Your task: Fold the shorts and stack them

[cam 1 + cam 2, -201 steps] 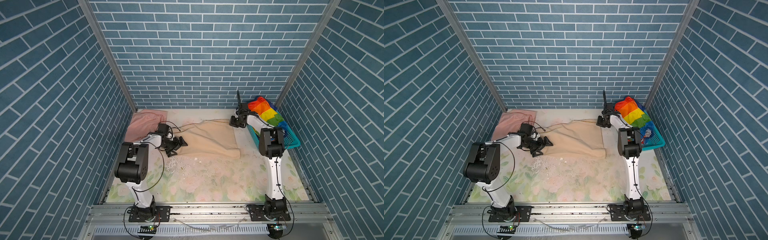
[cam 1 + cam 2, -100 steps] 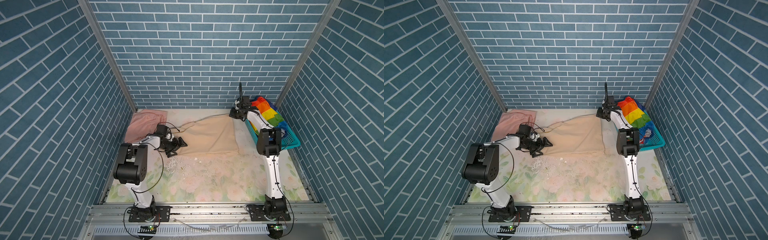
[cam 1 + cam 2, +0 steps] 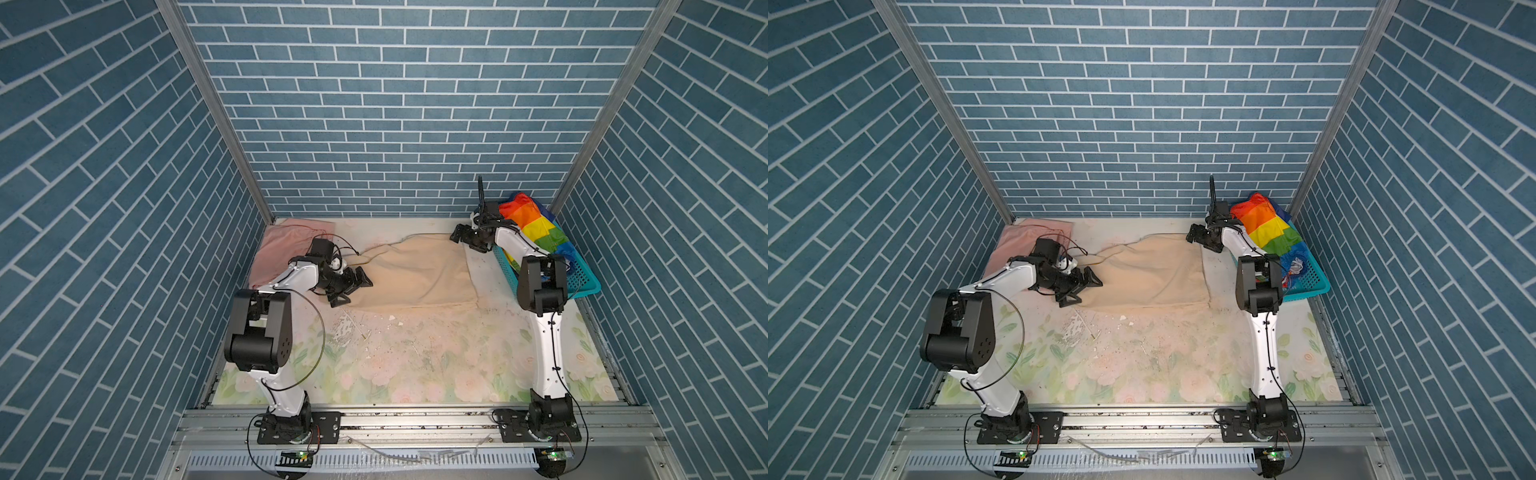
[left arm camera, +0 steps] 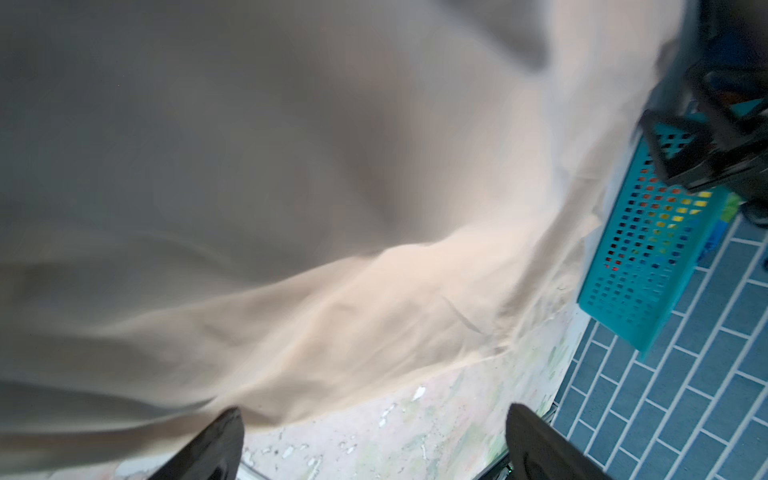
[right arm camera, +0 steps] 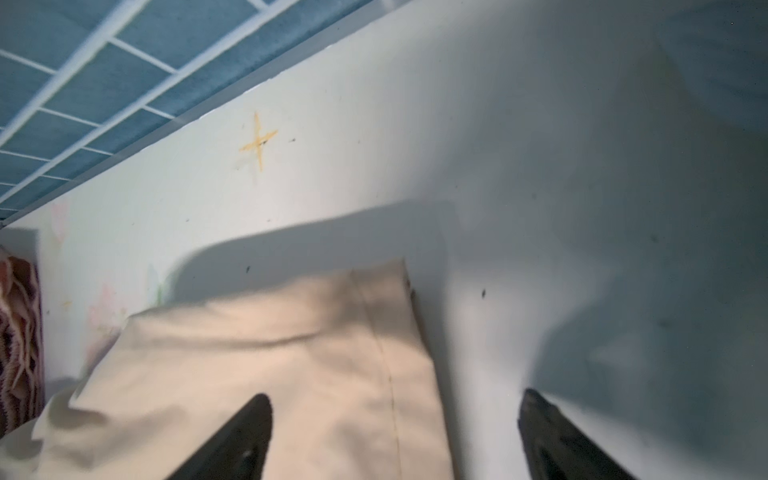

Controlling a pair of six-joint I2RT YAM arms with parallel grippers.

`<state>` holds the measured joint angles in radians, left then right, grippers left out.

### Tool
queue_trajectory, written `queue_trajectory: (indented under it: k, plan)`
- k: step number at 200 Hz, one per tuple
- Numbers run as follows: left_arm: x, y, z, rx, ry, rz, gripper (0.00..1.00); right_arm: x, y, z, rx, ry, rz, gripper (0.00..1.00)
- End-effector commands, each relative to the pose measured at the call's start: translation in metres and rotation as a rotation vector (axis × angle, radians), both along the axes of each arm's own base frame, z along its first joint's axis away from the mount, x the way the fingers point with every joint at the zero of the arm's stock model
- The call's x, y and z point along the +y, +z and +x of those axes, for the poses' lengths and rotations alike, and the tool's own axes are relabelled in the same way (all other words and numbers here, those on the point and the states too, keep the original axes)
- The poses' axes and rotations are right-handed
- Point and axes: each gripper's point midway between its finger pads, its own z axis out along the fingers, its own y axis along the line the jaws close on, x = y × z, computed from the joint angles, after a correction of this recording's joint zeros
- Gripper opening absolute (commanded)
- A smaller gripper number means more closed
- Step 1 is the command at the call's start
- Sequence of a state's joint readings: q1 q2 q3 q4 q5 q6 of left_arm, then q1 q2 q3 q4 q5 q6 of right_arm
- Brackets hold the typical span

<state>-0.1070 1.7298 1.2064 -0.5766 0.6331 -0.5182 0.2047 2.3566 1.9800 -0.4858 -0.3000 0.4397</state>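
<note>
Beige shorts: the beige shorts (image 3: 415, 270) (image 3: 1150, 270) are spread, creased and only partly flat, over the middle of the far half of the tabletop (image 3: 415, 361); a drawstring trails from their left end.
Pink shorts: the pale pink shorts (image 3: 286, 245) (image 3: 1021, 239) are laid in the far left corner of the tabletop, partly hidden behind the left arm.
Rainbow shorts: the rainbow-striped shorts (image 3: 534, 224) (image 3: 1264, 226) are heaped in the teal perforated basket (image 3: 584, 286), which is set along the right edge towards the far right corner.
Left gripper: the left gripper (image 3: 351, 291) (image 4: 374, 419) is seen low at the left end of the beige shorts, its jaws spread wide; in the left wrist view nothing is held between them, and the cloth edge (image 4: 332, 399) lies just ahead.
Right gripper: the right gripper (image 3: 465, 243) (image 5: 395, 405) is seen at the far right corner of the beige shorts, beside the basket; its jaws are parted wide and nothing is clamped, with the hemmed cloth corner (image 5: 374, 316) lying under and ahead of one finger.
Tabletop: a floral covering, scuffed and flecked with white chips near the middle, is shown.
</note>
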Motion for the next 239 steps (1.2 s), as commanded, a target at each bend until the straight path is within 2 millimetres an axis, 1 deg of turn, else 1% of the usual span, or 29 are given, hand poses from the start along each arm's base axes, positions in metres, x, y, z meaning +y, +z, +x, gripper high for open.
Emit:
queue_trajectory:
  k: [1,3,7,16,44,54,67,76,85,105,127,157,181,204,217,228,239]
  plan:
    - [0.005,0.04,0.007,-0.076,-0.012,0.007,1.0,0.016,0.075,-0.024,-0.132,0.041,0.06,0.98]
    - [0.005,0.04,0.008,-0.074,-0.012,0.006,1.0,0.019,0.073,-0.029,-0.126,0.047,0.06,0.99]
    - [0.006,0.04,0.011,-0.076,-0.009,0.008,1.0,0.023,0.077,-0.038,-0.133,0.054,0.066,0.99]
    - [0.008,0.037,0.015,-0.066,-0.006,0.007,1.0,0.034,0.078,-0.057,-0.142,0.075,0.076,0.98]
    - [0.002,0.019,0.025,-0.037,0.002,-0.02,1.0,0.062,0.054,-0.121,-0.088,0.123,0.096,0.99]
    - [0.001,0.011,0.026,-0.028,0.0,-0.016,1.0,0.07,0.047,-0.138,-0.075,0.128,0.119,0.99]
    - [0.002,0.0,0.027,-0.011,-0.001,-0.01,1.0,0.077,0.032,-0.159,-0.038,0.133,0.148,0.99]
    - [0.002,-0.009,0.027,0.007,-0.004,-0.006,1.0,0.08,0.023,-0.17,-0.017,0.138,0.158,0.98]
    - [0.001,-0.017,0.025,0.028,-0.009,-0.006,1.0,0.081,0.01,-0.182,0.012,0.141,0.156,0.99]
    - [0.001,-0.032,0.017,0.059,-0.025,0.006,1.0,0.071,-0.015,-0.203,0.069,0.131,0.132,0.98]
    - [0.002,-0.046,0.008,0.092,-0.034,0.02,1.0,0.048,-0.041,-0.223,0.153,0.11,0.022,0.99]
    - [-0.011,-0.07,-0.012,0.163,-0.079,0.026,1.0,0.02,-0.057,-0.242,0.198,0.076,-0.051,0.98]
    - [-0.029,-0.08,-0.025,0.181,-0.116,0.036,1.0,-0.004,-0.064,-0.257,0.222,0.036,-0.06,0.99]
    - [-0.049,-0.083,-0.038,0.187,-0.133,0.021,1.0,-0.024,-0.067,-0.268,0.238,0.016,-0.08,0.99]
    - [-0.054,-0.08,-0.045,0.187,-0.135,0.015,1.0,-0.032,-0.064,-0.271,0.236,0.017,-0.086,0.99]
    - [-0.053,-0.071,-0.048,0.173,-0.131,0.01,1.0,-0.035,-0.058,-0.269,0.22,0.024,-0.084,0.98]
    - [-0.049,-0.052,-0.045,0.138,-0.135,0.03,1.0,-0.036,-0.051,-0.265,0.205,0.042,-0.099,0.98]
